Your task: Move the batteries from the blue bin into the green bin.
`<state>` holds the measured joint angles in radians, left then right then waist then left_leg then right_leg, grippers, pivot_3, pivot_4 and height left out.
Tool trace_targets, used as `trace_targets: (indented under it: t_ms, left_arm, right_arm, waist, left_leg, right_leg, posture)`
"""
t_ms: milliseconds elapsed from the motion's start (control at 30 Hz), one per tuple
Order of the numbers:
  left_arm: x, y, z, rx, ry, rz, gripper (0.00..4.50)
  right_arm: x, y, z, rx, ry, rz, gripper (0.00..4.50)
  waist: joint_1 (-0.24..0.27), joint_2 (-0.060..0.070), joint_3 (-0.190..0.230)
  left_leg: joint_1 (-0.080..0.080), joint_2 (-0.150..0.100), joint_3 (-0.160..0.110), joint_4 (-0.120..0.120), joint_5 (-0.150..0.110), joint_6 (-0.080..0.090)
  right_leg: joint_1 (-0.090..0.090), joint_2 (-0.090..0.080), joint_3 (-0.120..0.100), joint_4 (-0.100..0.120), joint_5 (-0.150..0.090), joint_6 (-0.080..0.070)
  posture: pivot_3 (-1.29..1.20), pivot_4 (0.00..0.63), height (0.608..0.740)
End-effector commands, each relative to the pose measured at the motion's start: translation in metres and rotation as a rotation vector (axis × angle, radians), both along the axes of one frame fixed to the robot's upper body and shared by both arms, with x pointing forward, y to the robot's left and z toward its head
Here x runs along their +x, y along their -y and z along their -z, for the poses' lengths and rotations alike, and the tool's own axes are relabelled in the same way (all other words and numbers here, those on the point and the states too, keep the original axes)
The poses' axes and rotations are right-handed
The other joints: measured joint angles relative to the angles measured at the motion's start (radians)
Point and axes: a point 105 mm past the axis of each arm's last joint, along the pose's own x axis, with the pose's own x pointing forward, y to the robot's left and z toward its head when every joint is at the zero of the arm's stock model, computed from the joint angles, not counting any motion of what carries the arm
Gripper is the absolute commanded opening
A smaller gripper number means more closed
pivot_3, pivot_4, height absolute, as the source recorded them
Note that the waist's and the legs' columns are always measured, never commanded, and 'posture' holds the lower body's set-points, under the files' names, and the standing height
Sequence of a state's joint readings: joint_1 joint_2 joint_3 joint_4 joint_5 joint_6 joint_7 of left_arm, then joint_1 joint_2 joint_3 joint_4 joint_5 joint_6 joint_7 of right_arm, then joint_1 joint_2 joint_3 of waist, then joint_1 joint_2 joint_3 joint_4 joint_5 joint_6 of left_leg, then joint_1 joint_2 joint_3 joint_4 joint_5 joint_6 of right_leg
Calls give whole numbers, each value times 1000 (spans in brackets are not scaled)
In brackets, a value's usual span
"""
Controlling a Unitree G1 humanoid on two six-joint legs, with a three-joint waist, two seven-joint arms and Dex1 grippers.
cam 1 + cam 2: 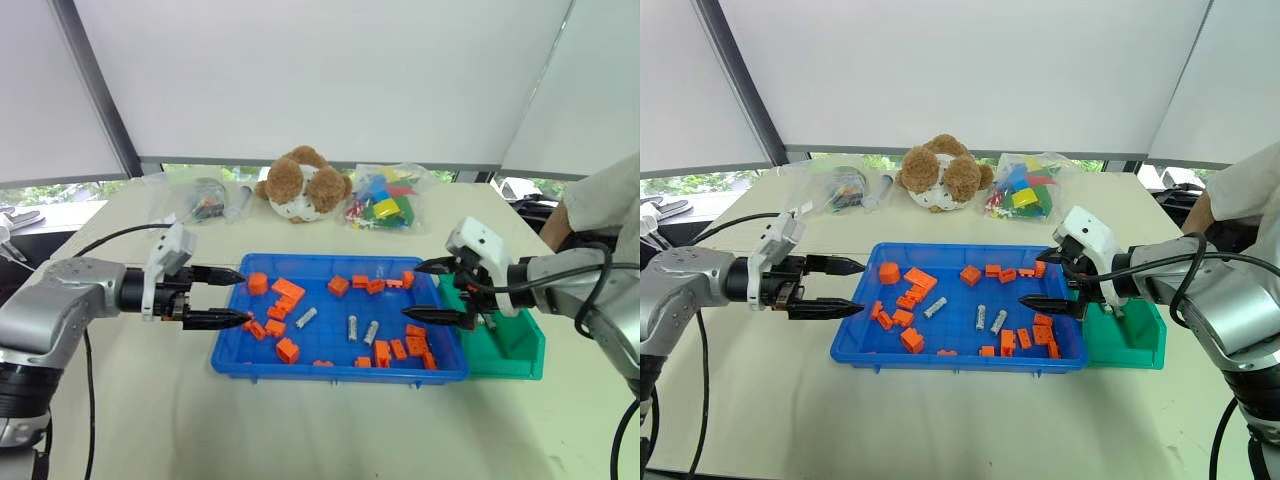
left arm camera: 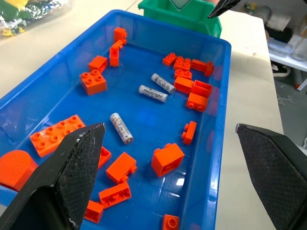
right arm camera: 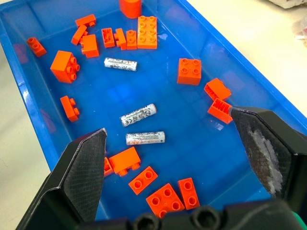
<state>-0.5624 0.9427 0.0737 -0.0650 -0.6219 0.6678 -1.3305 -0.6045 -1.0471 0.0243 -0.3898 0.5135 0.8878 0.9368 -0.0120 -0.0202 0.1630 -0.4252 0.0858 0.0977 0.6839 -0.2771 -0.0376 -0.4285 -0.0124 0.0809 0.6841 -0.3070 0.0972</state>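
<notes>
Batteries point(image 1: 352, 327), three of them, lie loose near the middle of the blue bin point(image 1: 340, 369), which sits at the centre of the head views on a pale table point(image 1: 300, 430). We see one battery left of centre and two close together just right of it, all flat on the bin floor among scattered orange blocks point(image 1: 287, 291).

The left gripper point(image 1: 236, 297) hangs at the bin's left edge, its two black fingers spread wide and holding nothing; the nearest battery lies well to its right. The right gripper point(image 1: 432, 290) hangs over the bin's right end, also spread wide and empty, with the pair of batteries to its left and lower in the frame. In the right wrist view those two batteries point(image 3: 141, 126) lie between the fingers point(image 3: 84, 177), further off.

The green bin point(image 1: 520, 350) stands touching the blue bin's right side, lower right of centre, partly behind the right arm.

Open table runs along the bottom of the frame. Beyond the blue bin's far rim sit a stuffed toy point(image 1: 303, 185) and two clear bags point(image 1: 385, 197).
</notes>
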Motion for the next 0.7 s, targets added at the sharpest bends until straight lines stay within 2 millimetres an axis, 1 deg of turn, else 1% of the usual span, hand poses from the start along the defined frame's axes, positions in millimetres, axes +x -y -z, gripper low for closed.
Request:
trace_targets:
  t_ms: [33, 200, 700]
  left_arm:
    - [-5, -2, -15, 6, 66, 17, 4500]
    - [-5, -1, -18, -7, 62, 28, 4500]
    - [-3, 1, -18, -6, 74, 18, 4500]
  right_arm:
    - [-1, -4, -14, -3, 62, -13, 4468]
    - [0, -6, -14, 0, 64, -17, 4468]
    - [7, -18, -8, 11, 55, -20, 4468]
  waist:
    - [0, 0, 0]
    - [0, 0, 0]
    - [-1, 0, 0]
  left_leg:
    - [0, 0, 0, 0, 0, 0]
    - [0, 0, 0, 0, 0, 0]
    - [0, 0, 0, 0, 0, 0]
  right_leg:
    - [0, 0, 0, 0, 0, 0]
    - [0, 0, 0, 0, 0, 0]
    - [0, 0, 0, 0, 0, 0]
  posture:
    - [0, 150, 733]
    - [0, 150, 733]
    - [0, 150, 733]
